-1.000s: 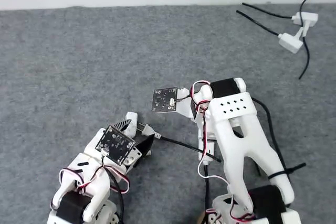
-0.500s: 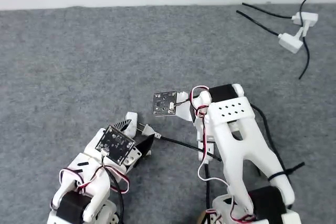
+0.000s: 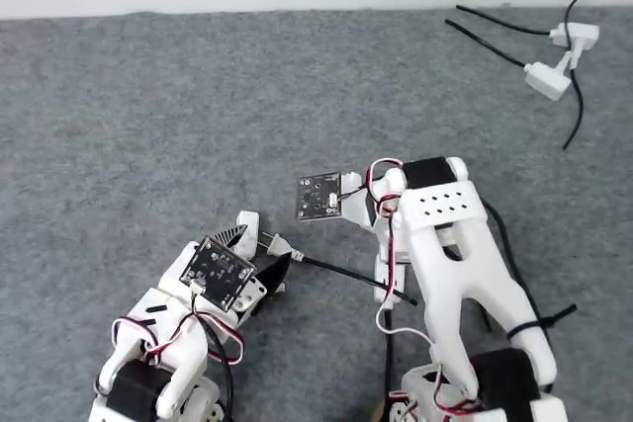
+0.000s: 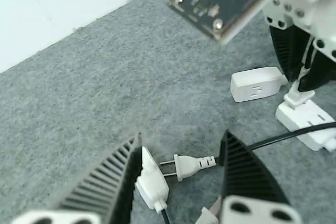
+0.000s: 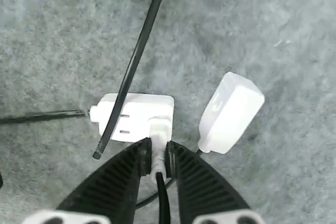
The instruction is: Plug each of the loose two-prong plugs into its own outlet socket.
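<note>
White 2-prong plug (image 4: 190,166) lies inside the spread left gripper (image 4: 182,136); right gripper (image 5: 157,144) pinches another white plug (image 5: 160,128).

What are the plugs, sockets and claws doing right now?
Loose plug: lying on the mat, unplugged.
Left claw: open around it.
Held plug: against a socket, can't tell if it's in.
Right claw: shut on it.
Other socket: empty.

The table cover (image 3: 148,96) looks like rough, matt grey felt. The outlet socket (image 5: 137,116) and the plug (image 5: 159,127) at it are smooth white plastic. The loose plug (image 4: 191,165) has bare, shiny metal prongs.
</note>
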Robot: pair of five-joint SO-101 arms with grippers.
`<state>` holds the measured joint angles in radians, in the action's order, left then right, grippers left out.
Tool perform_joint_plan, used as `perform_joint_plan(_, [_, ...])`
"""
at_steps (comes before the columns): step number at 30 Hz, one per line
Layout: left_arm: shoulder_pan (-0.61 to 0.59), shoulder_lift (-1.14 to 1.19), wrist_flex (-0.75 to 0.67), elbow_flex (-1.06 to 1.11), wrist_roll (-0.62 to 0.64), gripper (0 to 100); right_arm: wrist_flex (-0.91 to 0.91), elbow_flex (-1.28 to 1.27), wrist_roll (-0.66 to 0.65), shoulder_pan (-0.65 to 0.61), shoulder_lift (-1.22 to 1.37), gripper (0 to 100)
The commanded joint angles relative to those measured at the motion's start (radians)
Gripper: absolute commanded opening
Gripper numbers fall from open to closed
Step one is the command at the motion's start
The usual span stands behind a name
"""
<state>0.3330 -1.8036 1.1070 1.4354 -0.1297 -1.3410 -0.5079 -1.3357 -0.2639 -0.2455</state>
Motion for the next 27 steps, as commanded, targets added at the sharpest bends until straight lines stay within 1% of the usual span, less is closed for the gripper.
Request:
perform_joint_plan(1, [0.003,-0.006,-0.029,0.004,-0.008,24,0.016,0.005,-0.031,0.012,-0.001,0.9])
perform_joint_plan(11, [0.003,-0.006,-0.041,0.007,-0.008,24,0.021,-0.075,-0.034,0.005,-0.001,0.9])
perform_joint_plan(27, [0.003,-0.006,-0.041,0.007,-0.008,24,0.24,-0.319,-0.034,0.005,-0.001,0.9])
